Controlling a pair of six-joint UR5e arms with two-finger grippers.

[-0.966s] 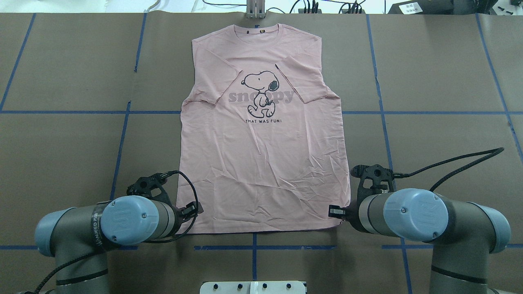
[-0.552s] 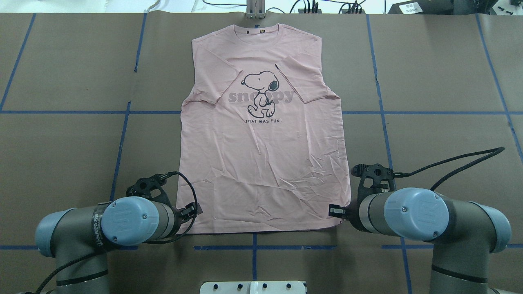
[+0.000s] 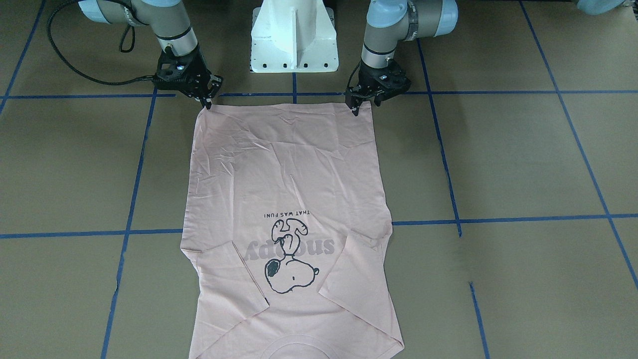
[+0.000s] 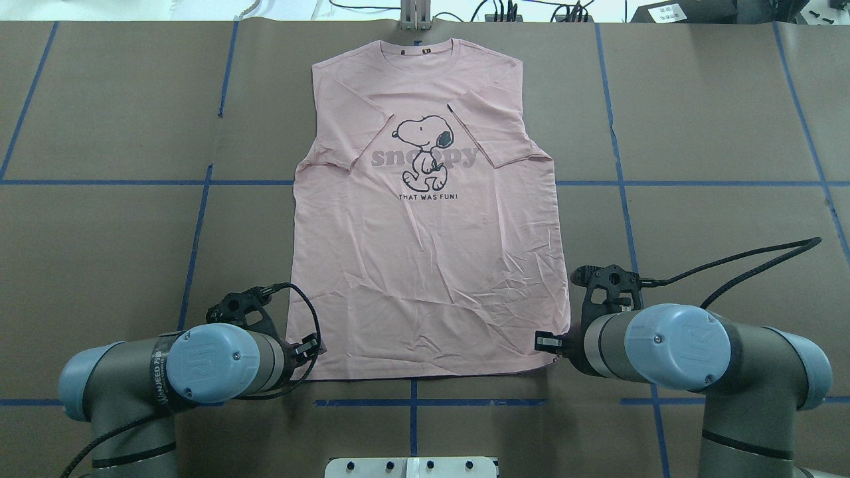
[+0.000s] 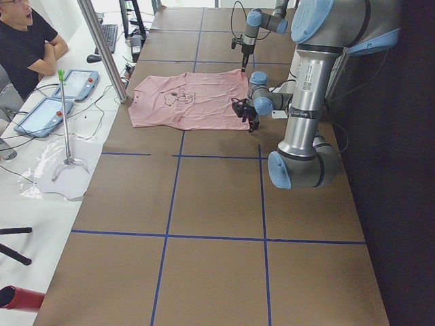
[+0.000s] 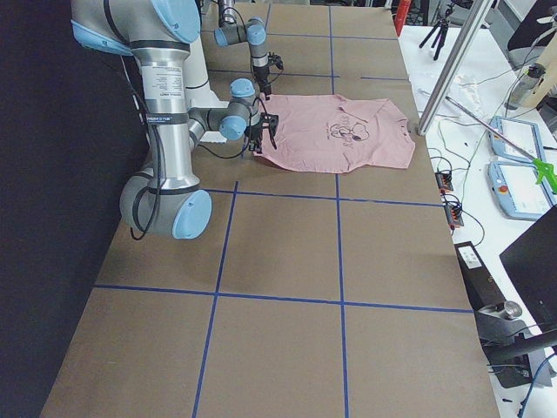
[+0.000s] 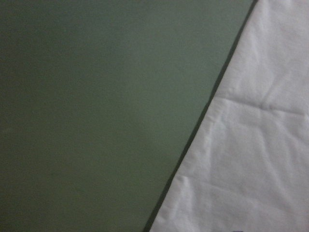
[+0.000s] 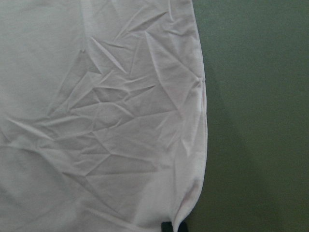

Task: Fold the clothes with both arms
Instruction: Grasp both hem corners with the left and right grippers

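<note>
Although the lengthwise fold has yet to start, a pale pink T-shirt (image 4: 425, 265) lies flat, print up, on the brown bench (image 4: 697, 133), straight out in front of the robot's white pedestal (image 3: 294, 37). Its hem (image 4: 425, 375) is the edge nearest the pedestal and its collar (image 4: 418, 45) the farthest. Both sleeves (image 4: 495, 133) are already turned in over the chest, so the shirt forms a long rectangle. The right tool (image 3: 205, 102) sits at the hem corner on the pedestal's right; its wrist camera shows the fabric gathered into a small pinch at a dark fingertip (image 8: 166, 226), so it appears closed on that corner. The left tool (image 3: 356, 105) touches the hem corner on the pedestal's left, but it is still open and not yet clamped on the cloth. Judging by this, the side folds are done; carrying the hem away from the pedestal to the collar remains.
</note>
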